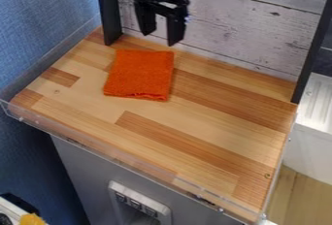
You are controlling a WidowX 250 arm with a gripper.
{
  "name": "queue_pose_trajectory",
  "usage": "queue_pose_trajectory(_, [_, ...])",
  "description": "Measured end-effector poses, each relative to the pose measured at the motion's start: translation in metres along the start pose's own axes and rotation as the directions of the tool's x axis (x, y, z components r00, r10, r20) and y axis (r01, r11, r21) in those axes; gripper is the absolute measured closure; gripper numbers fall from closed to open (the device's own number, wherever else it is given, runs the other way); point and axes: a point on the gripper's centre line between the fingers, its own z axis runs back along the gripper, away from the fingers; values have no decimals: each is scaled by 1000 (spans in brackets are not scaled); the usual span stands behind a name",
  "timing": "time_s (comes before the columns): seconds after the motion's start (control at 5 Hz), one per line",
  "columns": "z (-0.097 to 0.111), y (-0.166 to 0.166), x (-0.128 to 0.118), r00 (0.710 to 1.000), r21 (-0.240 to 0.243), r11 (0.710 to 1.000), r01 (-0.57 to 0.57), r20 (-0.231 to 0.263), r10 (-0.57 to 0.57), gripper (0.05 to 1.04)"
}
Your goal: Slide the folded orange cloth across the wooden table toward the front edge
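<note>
The black gripper (159, 37) hangs at the top of the view, left of centre, in front of the whitewashed plank wall. Its two fingers point down and stand apart, with nothing between them. Below it, a folded orange cloth (139, 74) lies flat on the wooden tabletop (220, 127), toward the back left. A gap shows between the fingertips and the cloth's upper edge.
Black uprights (109, 10) rise at the back left and back right. A clear rim (123, 159) runs along the table's front edge. Blue wall stands at the left, a white ridged unit (314, 104) at the right. Something yellow (31, 219) shows at bottom left.
</note>
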Motion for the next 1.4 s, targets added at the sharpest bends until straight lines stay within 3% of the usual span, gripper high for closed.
queue_pose_trajectory(0.2, [5, 15, -6, 1000, -1, 1000, 28, -2, -28, 137])
queue_pose_trajectory(0.6, [-3, 25, -23, 997, 0, 998, 69, -46, -69, 719])
queue_pose_trajectory(0.8, [-10, 26, -26, 996, 12, 997, 76, -54, -76, 931])
queue_pose_trajectory(1.0, [-21, 24, -29, 995, 21, 997, 75, -66, -73, 1017])
queue_pose_trajectory(1.4, [-49, 21, -29, 993, 35, 996, 79, -90, -76, 1021])
